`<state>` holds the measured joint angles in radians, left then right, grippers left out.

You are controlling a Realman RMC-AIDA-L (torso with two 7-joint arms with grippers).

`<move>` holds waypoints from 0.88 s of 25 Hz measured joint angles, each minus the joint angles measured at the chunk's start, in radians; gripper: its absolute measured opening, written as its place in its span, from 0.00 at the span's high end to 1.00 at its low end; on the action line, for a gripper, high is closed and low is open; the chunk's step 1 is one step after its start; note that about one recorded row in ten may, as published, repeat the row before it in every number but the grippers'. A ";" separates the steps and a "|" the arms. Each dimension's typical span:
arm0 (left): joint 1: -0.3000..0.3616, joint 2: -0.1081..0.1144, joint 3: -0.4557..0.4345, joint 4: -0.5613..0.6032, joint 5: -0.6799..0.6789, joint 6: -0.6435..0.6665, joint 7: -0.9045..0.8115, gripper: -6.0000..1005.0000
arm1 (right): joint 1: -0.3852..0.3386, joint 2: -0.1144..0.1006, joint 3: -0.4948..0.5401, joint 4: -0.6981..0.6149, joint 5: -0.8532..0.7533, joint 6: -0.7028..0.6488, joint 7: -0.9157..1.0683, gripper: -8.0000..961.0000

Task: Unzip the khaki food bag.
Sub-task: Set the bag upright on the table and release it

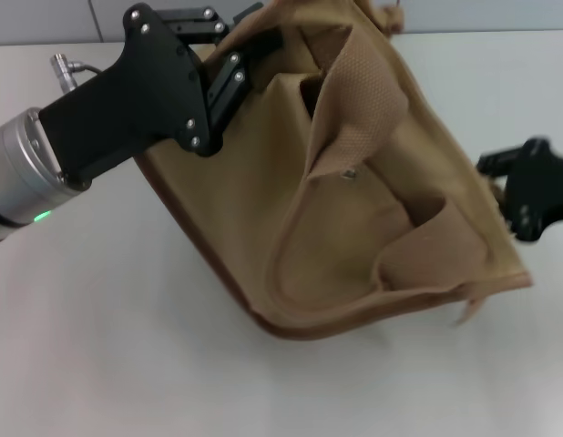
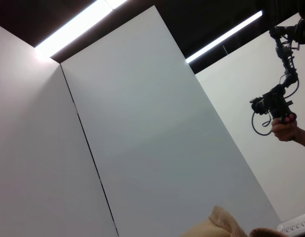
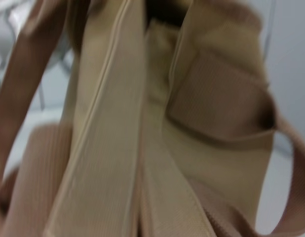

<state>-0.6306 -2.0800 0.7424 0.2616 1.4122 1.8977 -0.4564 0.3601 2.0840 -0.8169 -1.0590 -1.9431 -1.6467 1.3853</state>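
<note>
You are working with the khaki food bag (image 1: 354,200) lying slantwise mid-bench, its long axis running between your left tool (image 1: 229,66) at its far-left corner and right tool (image 1: 511,187) at its near-right end, zipper hidden, only the left tool gripping the bag.

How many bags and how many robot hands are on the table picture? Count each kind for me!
Khaki food bag: 1
Robot hands: 2, the left hand at the bag's far left corner and the right hand at its right edge
Total: 3
</note>
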 joint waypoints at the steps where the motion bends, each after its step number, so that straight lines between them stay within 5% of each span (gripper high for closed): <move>1: 0.002 0.000 0.000 -0.005 0.000 0.001 0.002 0.93 | -0.006 -0.001 0.015 0.000 0.033 0.000 0.000 0.65; 3: 0.009 0.000 0.005 -0.023 -0.001 0.002 0.008 0.93 | -0.012 -0.002 0.049 0.000 0.080 0.000 0.005 0.75; 12: 0.061 0.000 0.032 -0.250 0.010 0.005 0.237 0.93 | -0.002 0.000 0.135 0.026 0.224 0.058 0.046 0.84; 22: 0.126 0.000 0.045 -0.449 0.047 -0.042 0.461 0.93 | 0.148 -0.003 0.123 0.167 0.156 0.194 0.112 0.90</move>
<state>-0.5047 -2.0800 0.7872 -0.1870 1.4588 1.8554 0.0043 0.5081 2.0811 -0.6939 -0.8922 -1.7870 -1.4526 1.4973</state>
